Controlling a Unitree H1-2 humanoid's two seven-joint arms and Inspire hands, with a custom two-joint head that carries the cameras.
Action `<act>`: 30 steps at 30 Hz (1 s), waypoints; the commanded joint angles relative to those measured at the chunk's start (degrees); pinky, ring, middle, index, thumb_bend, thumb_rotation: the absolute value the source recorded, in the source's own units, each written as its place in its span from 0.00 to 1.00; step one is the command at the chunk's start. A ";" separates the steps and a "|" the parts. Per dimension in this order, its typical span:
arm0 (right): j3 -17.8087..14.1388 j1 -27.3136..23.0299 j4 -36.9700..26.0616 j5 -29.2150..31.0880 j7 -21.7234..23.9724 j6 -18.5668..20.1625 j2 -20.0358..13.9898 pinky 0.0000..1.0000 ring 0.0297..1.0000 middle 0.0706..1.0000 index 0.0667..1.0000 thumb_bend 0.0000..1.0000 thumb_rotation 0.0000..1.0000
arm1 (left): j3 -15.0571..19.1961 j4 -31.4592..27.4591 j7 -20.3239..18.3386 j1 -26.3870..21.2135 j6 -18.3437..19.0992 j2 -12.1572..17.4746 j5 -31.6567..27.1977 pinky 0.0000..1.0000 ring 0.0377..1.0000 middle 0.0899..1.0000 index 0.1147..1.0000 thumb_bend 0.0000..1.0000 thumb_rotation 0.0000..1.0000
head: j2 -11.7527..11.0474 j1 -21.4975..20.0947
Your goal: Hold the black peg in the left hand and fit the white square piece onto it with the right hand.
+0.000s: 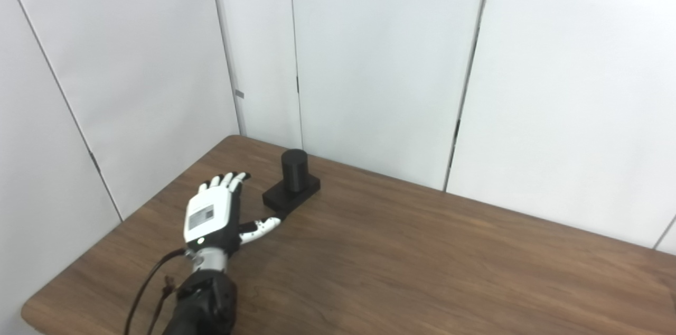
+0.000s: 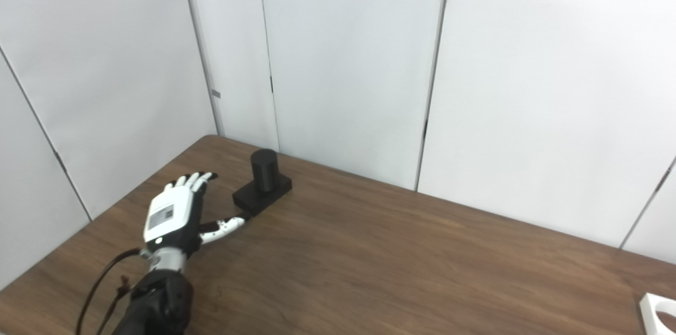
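One hand is in view — my left hand (image 1: pixel 211 213), flat above the desk (image 1: pixel 401 266) with fingers spread and thumb stuck out sideways, holding nothing. The black peg (image 1: pixel 293 170) stands upright on its oblong black base, just beyond and to the right of my fingertips; my thumb tip looks to be almost at the base's near corner, though I cannot tell if it touches. So the peg's long axis is vertical, and I judge my reach should go forward and rightward to wrap it from the side. The white square piece (image 2: pixel 657 312) lies well apart at the desk's near right edge — my right hand is out of sight.
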 commanded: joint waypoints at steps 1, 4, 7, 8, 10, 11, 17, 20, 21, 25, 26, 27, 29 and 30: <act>0.59 0.44 0.92 -0.68 -0.25 1.97 0.91 0.91 0.99 0.96 0.95 0.69 1.00 | 0.74 0.24 -0.68 -3.87 0.45 1.70 2.10 1.00 0.97 0.94 0.87 0.89 0.68 | 0.12 -0.09; 0.74 0.63 0.17 -1.04 -0.75 2.74 0.95 0.91 0.98 0.95 0.94 0.70 1.00 | 0.77 2.11 -1.31 -5.83 0.45 1.28 2.36 0.98 0.97 0.93 0.86 0.92 0.69 | 0.37 -0.21; 0.77 0.82 0.00 -0.63 -0.73 2.56 1.00 0.91 0.97 0.94 0.94 0.68 1.00 | 0.68 4.17 -1.92 -7.81 0.44 0.97 1.35 0.97 0.97 0.93 0.85 0.94 0.69 | 0.65 -0.34; 0.69 0.87 -0.15 -0.22 -0.80 2.86 1.10 0.91 0.97 0.94 0.94 0.69 1.00 | 0.75 4.77 -2.17 -8.46 0.44 0.78 0.82 0.97 0.97 0.93 0.85 0.95 0.69 | 0.74 -0.34; 0.66 0.95 -0.69 -0.17 -1.20 3.60 1.28 0.90 0.96 0.94 0.93 0.70 1.00 | 0.98 5.69 -2.53 -9.59 0.43 0.31 -0.77 0.97 0.97 0.93 0.84 0.94 0.68 | 0.87 -0.37; 0.71 0.96 -0.85 -0.18 -1.29 3.75 1.28 0.90 0.96 0.94 0.92 0.70 1.00 | 1.24 6.27 -3.03 -10.25 0.44 -0.02 -1.17 0.97 0.96 0.92 0.84 0.93 0.66 | 0.91 -0.42; 1.10 1.10 -1.02 0.14 -1.35 3.65 0.95 0.86 0.95 0.93 0.92 0.71 1.00 | 1.92 10.25 -4.02 -13.29 0.45 -0.89 -0.34 0.96 0.96 0.93 0.84 0.96 0.69 | 1.13 -0.70; 1.11 1.13 -1.11 0.42 -1.31 3.61 0.97 0.85 0.94 0.93 0.91 0.73 1.00 | 1.82 12.21 -4.19 -14.57 0.46 -1.00 0.80 0.96 0.96 0.93 0.85 0.95 0.68 | 1.18 -0.75; 1.13 1.14 -1.06 0.46 -1.25 3.49 0.94 0.84 0.94 0.93 0.90 0.73 1.00 | 1.75 12.61 -4.13 -14.79 0.46 -0.99 1.02 0.96 0.96 0.92 0.85 0.95 0.67 | 1.18 -0.75; 1.23 1.23 -1.03 0.10 -1.40 3.48 0.85 0.81 0.94 0.93 0.90 0.76 1.00 | 1.47 16.15 -2.74 -16.42 0.46 -0.97 2.61 0.96 0.95 0.92 0.84 0.95 0.66 | 1.26 -0.83; 1.21 1.24 -1.08 0.30 -1.41 3.51 0.90 0.81 0.94 0.93 0.90 0.76 1.00 | 1.57 16.94 -2.67 -16.86 0.45 -1.06 3.29 0.96 0.95 0.92 0.84 0.95 0.65 | 1.29 -0.83; 1.21 1.25 -1.10 0.40 -1.39 3.47 0.91 0.81 0.94 0.92 0.90 0.76 1.00 | 1.66 17.47 -2.66 -17.16 0.45 -1.13 3.79 0.96 0.95 0.92 0.84 0.95 0.65 | 1.29 -0.83; 1.25 1.28 -1.27 0.31 -1.54 3.56 1.02 0.80 0.93 0.92 0.90 0.76 1.00 | 1.75 19.49 -2.33 -18.24 0.45 -1.18 5.15 0.96 0.95 0.92 0.84 0.94 0.65 | 1.41 -0.91; 1.26 1.29 -1.34 0.28 -1.59 3.61 1.05 0.80 0.93 0.92 0.89 0.76 1.00 | 1.79 20.14 -2.16 -18.57 0.45 -1.21 5.57 0.96 0.95 0.92 0.84 0.94 0.64 | 1.41 -0.90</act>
